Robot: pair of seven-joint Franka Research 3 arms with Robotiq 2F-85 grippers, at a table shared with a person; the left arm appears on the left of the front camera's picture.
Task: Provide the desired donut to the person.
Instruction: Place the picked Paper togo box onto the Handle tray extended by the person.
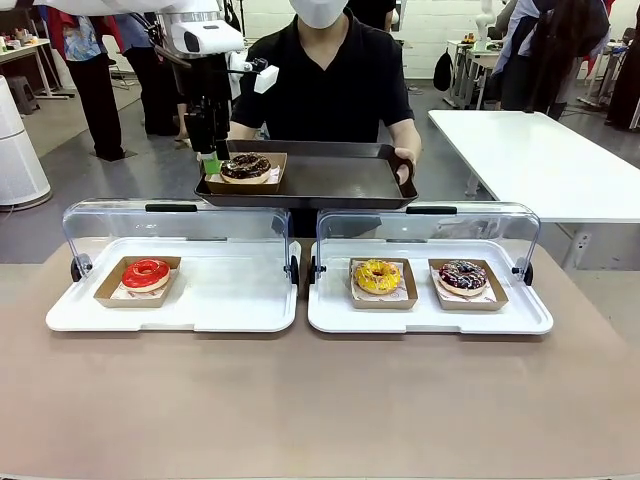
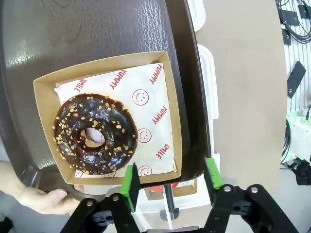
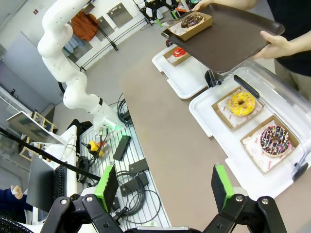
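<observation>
Chocolate donut (image 2: 95,133) with nut bits sits in its cardboard box (image 2: 44,102) on the left end of the dark tray (image 1: 330,175); the person (image 1: 330,80) holds that tray up at the far side of the counter (image 1: 320,400), one hand (image 1: 403,165) on its right end. Left fingers (image 2: 130,183) are spread wide at the tray's left end, just beside the box; one green pad overlaps the box rim, the other sits by the tray's rim, so they're not pinching anything.

Right fingers (image 3: 108,187) are spread wide too, up high on the near side, well apart from the tray.

On the counter there are two white lidded trays: the left one (image 1: 230,300) has a red donut (image 1: 146,272); the right one (image 1: 420,318) has a yellow donut (image 1: 377,276) and a sprinkled donut (image 1: 462,275).
</observation>
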